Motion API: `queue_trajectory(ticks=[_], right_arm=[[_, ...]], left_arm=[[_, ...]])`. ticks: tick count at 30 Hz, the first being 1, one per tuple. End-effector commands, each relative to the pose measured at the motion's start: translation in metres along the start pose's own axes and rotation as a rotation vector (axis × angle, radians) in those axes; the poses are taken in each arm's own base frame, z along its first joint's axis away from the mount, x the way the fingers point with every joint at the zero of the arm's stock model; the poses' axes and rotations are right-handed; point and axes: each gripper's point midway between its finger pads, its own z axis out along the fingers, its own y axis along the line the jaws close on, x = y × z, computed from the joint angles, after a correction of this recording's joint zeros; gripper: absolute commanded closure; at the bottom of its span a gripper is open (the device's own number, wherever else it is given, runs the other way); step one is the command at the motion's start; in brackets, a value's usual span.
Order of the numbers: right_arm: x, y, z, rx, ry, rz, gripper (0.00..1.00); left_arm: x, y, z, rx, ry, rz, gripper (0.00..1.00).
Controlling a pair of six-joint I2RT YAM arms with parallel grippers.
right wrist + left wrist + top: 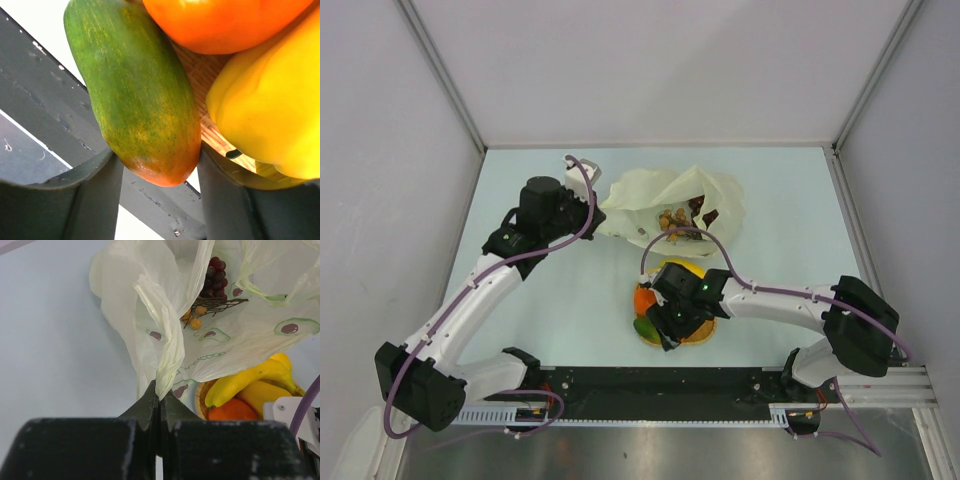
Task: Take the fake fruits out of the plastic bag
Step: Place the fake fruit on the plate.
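Observation:
The pale yellow-green plastic bag [650,195] lies at the back of the table. My left gripper [160,397] is shut on a bunched fold of the plastic bag [150,305] and lifts it. Dark grapes [215,275] and a small brown nut cluster [195,317] rest on the bag's open side. A banana bunch [245,382], an orange [220,20] and a yellow pepper-like fruit [270,100] sit on the woven mat [200,70]. My right gripper [157,152] is shut on the red-green mango [135,95] at the mat's near edge, both fingers against its sides.
The black rail [650,380] carrying the arm bases runs just below the mat [705,333]. White walls close in the table on three sides. The right arm's purple cable [307,407] hangs beside the fruits.

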Motion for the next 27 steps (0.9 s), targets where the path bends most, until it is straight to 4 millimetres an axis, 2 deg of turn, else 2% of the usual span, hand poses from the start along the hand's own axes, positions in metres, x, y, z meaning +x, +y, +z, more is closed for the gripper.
queue_trajectory(ticks=[1, 6, 10, 12, 16, 17, 19, 23, 24, 26, 27], right_arm=[[-0.003, -0.001, 0.000, 0.026, -0.023, -0.006, 0.48], [-0.006, -0.002, 0.004, 0.035, -0.017, -0.003, 0.50], [-0.006, 0.001, 0.001, 0.021, -0.017, -0.021, 0.29], [-0.005, 0.003, -0.004, 0.001, -0.016, -0.054, 0.24], [0.002, 0.016, -0.033, -0.071, -0.011, -0.147, 0.10], [-0.007, 0.022, -0.043, -0.099, -0.039, -0.183, 0.08], [-0.008, 0.036, -0.059, -0.171, -0.043, -0.248, 0.00], [-0.028, 0.044, -0.086, -0.215, -0.095, -0.291, 0.00], [-0.040, 0.052, -0.100, -0.250, -0.126, -0.304, 0.00], [-0.064, 0.040, -0.114, -0.240, -0.187, -0.255, 0.01], [-0.083, 0.034, -0.125, -0.208, -0.247, -0.237, 0.00]], left_arm=[[-0.011, -0.004, -0.005, 0.023, -0.042, -0.010, 1.00], [-0.011, -0.006, -0.005, 0.028, -0.044, -0.013, 1.00], [-0.011, -0.007, -0.007, 0.034, -0.045, -0.015, 1.00], [-0.012, -0.007, -0.008, 0.033, -0.047, -0.014, 1.00], [-0.013, -0.008, -0.008, 0.040, -0.045, -0.018, 1.00], [-0.013, -0.009, -0.008, 0.045, -0.043, -0.022, 1.00], [-0.013, -0.011, -0.007, 0.053, -0.041, -0.032, 1.00], [-0.012, -0.013, -0.008, 0.057, -0.040, -0.043, 1.00], [-0.009, -0.013, -0.008, 0.058, -0.037, -0.050, 1.00], [-0.005, -0.017, -0.012, 0.072, -0.036, -0.071, 1.00], [0.009, -0.019, -0.010, 0.081, -0.008, -0.089, 1.00]])
